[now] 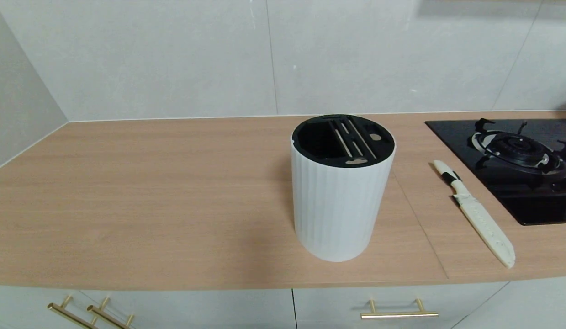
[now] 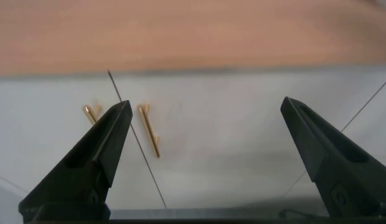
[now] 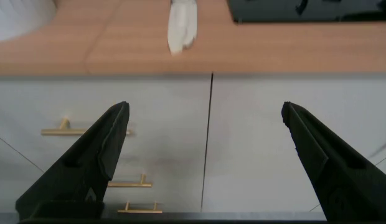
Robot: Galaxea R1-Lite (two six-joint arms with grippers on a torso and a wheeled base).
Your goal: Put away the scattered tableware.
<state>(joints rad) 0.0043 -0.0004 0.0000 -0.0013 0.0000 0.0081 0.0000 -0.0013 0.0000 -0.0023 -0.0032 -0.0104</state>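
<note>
A white ribbed cylindrical holder (image 1: 340,196) with a black slotted top stands upright in the middle of the wooden counter (image 1: 141,201). To its right a cream knife (image 1: 475,213) with a black band on its handle lies flat near the counter's front edge, blade tip toward the front. That blade tip (image 3: 182,28) reaches almost to the counter edge in the right wrist view. My left gripper (image 2: 205,109) is open, low in front of the white cabinet fronts (image 2: 243,143). My right gripper (image 3: 205,111) is open too, below the counter edge under the knife.
A black gas hob (image 1: 515,160) with a burner grate fills the counter's right end. White drawers with gold handles (image 1: 399,314) run under the counter. A tiled wall (image 1: 264,55) backs it. A corner of the holder (image 3: 22,15) sits on the counter in the right wrist view.
</note>
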